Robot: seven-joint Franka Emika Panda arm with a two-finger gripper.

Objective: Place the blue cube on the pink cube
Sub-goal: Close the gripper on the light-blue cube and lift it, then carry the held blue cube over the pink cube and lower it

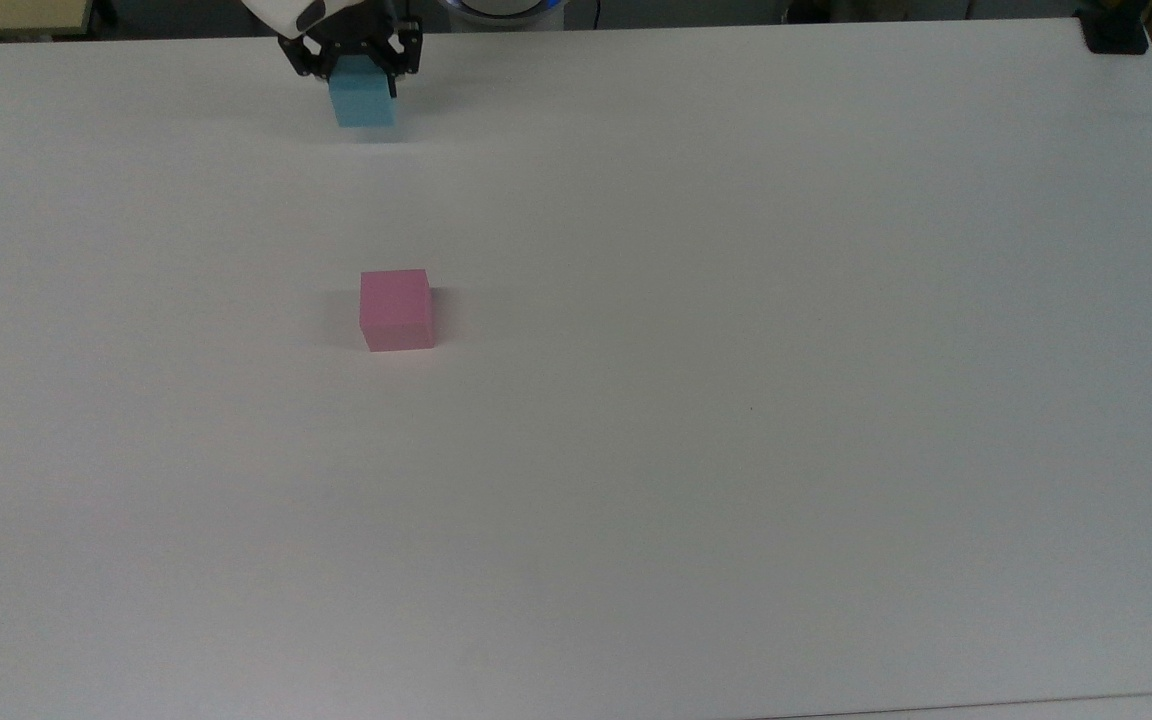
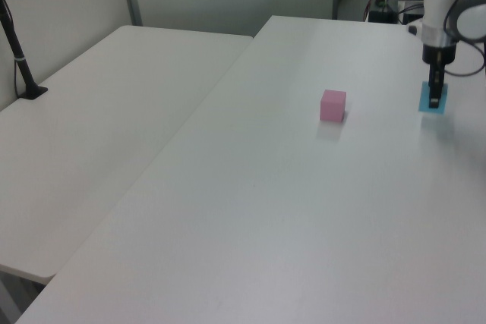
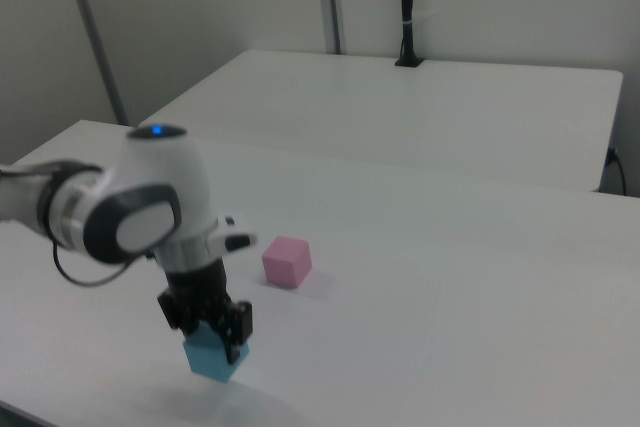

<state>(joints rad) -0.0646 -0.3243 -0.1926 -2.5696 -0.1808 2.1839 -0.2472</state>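
Now, at the far edge of the white table (image 1: pixel 736 300), toward the top view's left, the gripper (image 1: pixel 361 72) points down and its two black fingers are closed on the blue cube (image 1: pixel 364 103), one finger on each side of it. In the right view the blue cube (image 3: pixel 213 357) hangs a little above the table surface, with a soft shadow under it, so it is not resting on the table. In the left view the same cube (image 2: pixel 436 99) is seen at the left view's right edge, partly behind a dark finger (image 2: pixel 435 90) of the gripper.

Going further, the pink cube (image 1: pixel 396 309) sits flat on the table, nearer to the top view's camera than the blue cube and slightly to the top view's right of it. The two cubes are well apart and nothing touches the pink one. In the left view the pink cube (image 2: pixel 332 105) is to the left of the gripper; in the right view it (image 3: pixel 287 261) stands beyond the arm (image 3: pixel 140 207), to the right view's right.
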